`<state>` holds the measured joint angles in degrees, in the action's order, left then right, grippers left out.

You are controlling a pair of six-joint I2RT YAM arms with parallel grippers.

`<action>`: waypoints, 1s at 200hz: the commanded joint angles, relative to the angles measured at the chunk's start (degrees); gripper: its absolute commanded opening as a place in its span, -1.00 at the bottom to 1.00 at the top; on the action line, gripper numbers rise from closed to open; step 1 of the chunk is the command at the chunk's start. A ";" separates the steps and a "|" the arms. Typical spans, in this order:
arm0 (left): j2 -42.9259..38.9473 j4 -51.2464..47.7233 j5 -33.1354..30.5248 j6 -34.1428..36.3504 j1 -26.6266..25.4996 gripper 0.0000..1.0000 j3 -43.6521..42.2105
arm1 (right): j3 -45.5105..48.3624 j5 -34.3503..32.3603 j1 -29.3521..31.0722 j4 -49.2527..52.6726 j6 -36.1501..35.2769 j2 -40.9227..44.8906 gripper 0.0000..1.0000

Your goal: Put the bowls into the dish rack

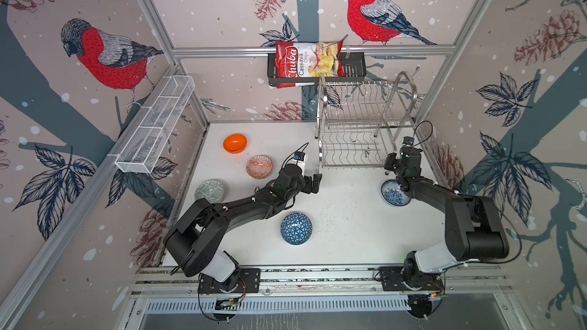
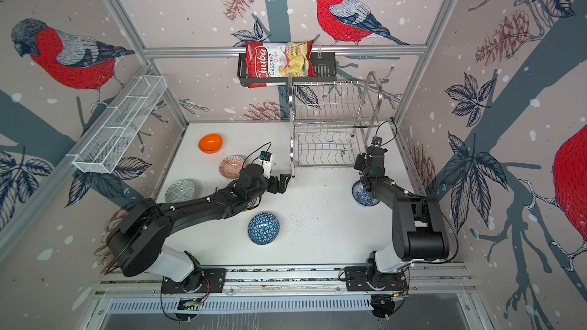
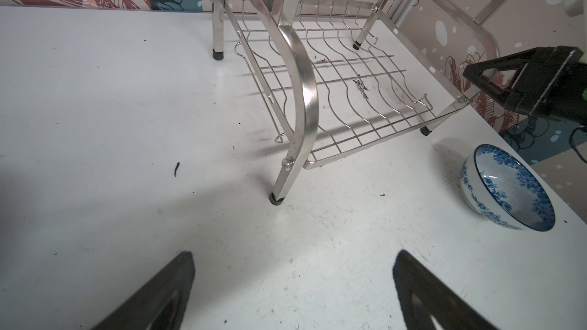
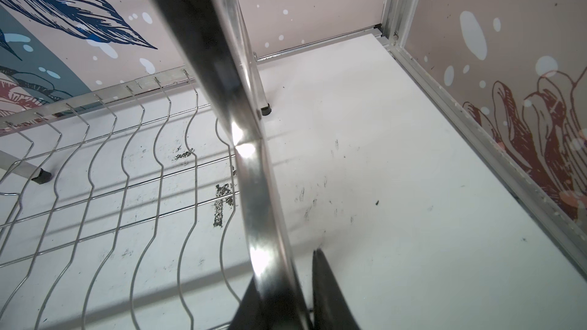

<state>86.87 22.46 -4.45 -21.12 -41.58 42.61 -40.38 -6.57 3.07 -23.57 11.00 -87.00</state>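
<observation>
you're barely starting: the rack [image 1: 320, 141] is standing empty, six bowls [image 1: 296, 228] are sitting on the table [image 1: 343, 211], left gripper [image 3: 294, 253] gaping wide, right gripper [image 4: 284, 280] squeezing narrow around its frame [image 4: 254, 204].

Table [image 1: 349, 217] centre bare between dish rack [image 1: 365, 126] and upturned blue triangle bowl [image 1: 296, 228]: passable. Orange bowl [image 1: 235, 143], red-white bowl [image 1: 259, 166], grey-green bowl [image 1: 209, 190] line the left side. Blue-floral bowl [image 1: 392, 198] crowds right edge. Front-left rack leg [image 3: 282, 182] stands just ahead of spread left gripper [image 3: 294, 253].
</observation>
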 commanded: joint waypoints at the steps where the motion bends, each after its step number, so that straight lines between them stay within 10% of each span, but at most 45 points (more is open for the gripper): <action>1: 0.97 5.39 -0.10 -2.27 0.17 0.95 0.53 | -1.04 0.07 0.07 -2.54 6.96 1.37 -0.52; 123: 16.06 11.74 -1.35 -12.67 -0.73 0.86 14.24 | -4.83 -4.29 -2.34 2.42 11.40 0.14 0.03; 200: 19.88 10.80 -3.65 -14.81 -1.45 0.38 17.42 | -4.22 -3.95 -2.64 -0.04 11.54 -4.45 -0.30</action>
<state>106.94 32.03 -6.70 -35.59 -42.76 59.42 -44.53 -9.10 0.45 -22.24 22.39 -90.59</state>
